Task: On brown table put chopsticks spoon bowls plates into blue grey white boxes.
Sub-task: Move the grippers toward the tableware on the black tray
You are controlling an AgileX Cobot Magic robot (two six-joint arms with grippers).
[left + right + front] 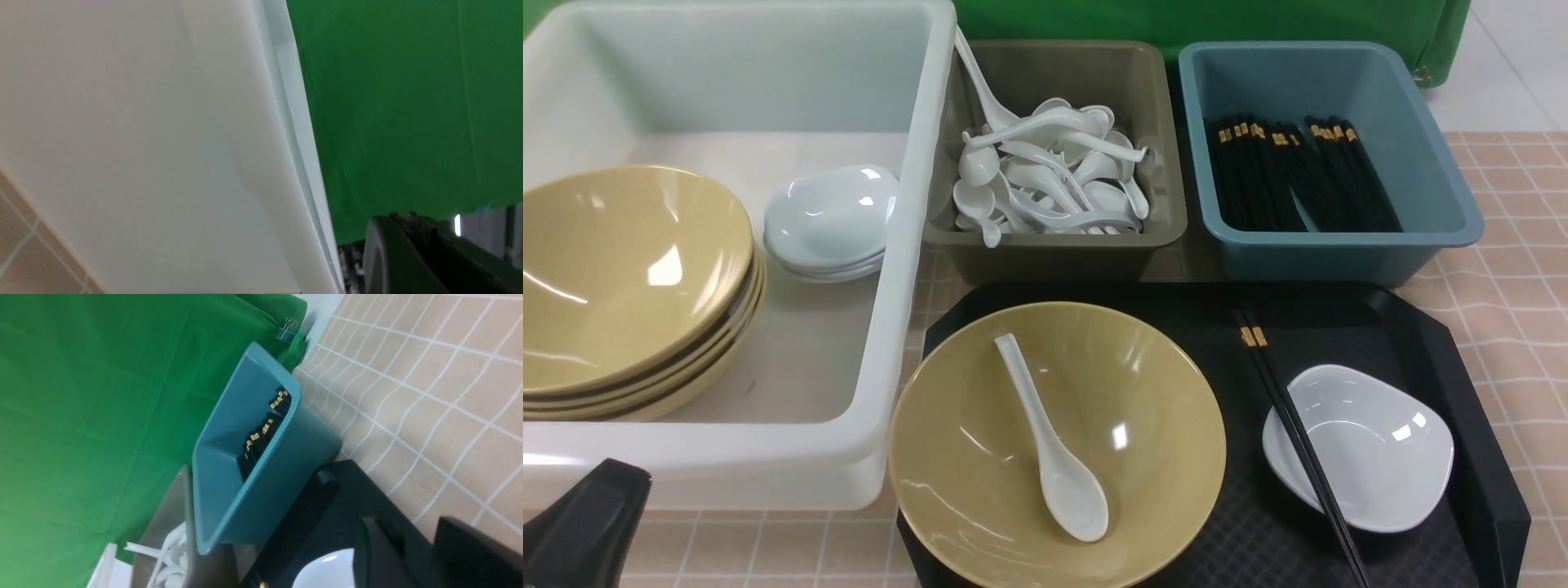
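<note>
Tray (1462, 384) not yet cleared; left arm moving, right arm parked at its side.
Watch the chopsticks (1298, 433): they lie across the plate (1388, 457) at the tray's right, so a pinch near one end could split the pair or tip the plate. The spoon (1054, 449) sits loose in the bowl (1160, 425) at the tray's left; lift the bowl first and it may slide out. Left gripper (584, 523) is low, left of the tray, clenched on nothing. Right gripper (412, 559), by the tray's right edge, is released and empty.

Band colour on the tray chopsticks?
Gold, on black chopsticks; clearest in the front view.
</note>
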